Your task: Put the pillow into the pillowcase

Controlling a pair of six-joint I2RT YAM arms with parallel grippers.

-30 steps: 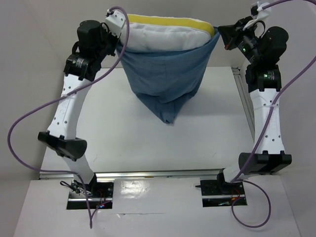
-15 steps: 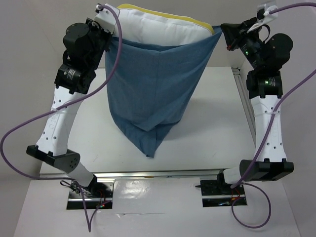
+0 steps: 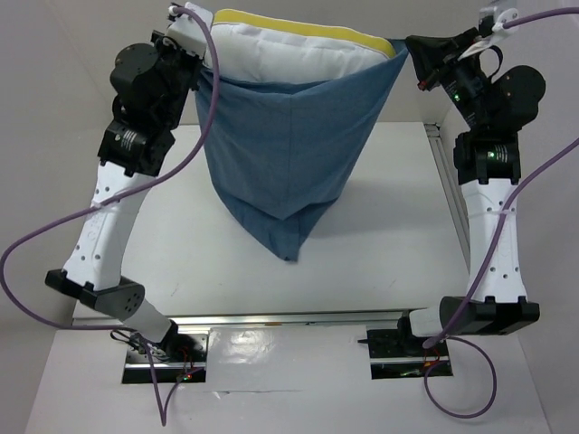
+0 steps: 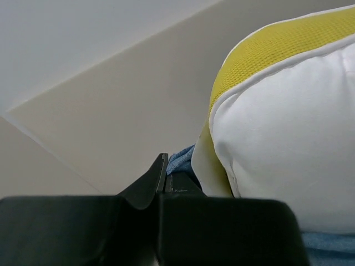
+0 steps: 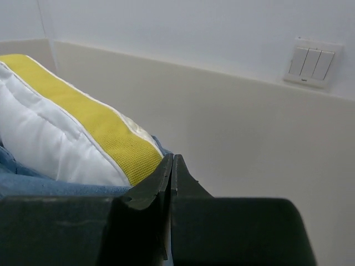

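One white table (image 3: 389, 262). One dusty-blue pillowcase (image 3: 289, 145) hung over table between two grippers, mouth up, closed end drooping to a point. One pillow (image 3: 289, 56) (cream-white, yellow band) sunk inside, top edge poking out. Left gripper (image 4: 165, 169) pinched tight on pillowcase rim, left corner; right gripper (image 5: 171, 163) likewise, right corner. One wall switch (image 5: 312, 62), three rockers.

Each arm uses white link shells (image 3: 104, 217) with small holes and black cylindrical joint housings (image 3: 136, 77). A purple cable (image 3: 50, 223) trails from each. Green indicator lights (image 3: 489, 155) mark the right arm (image 3: 493, 235). The fingers (image 5: 147, 191) are matte black.
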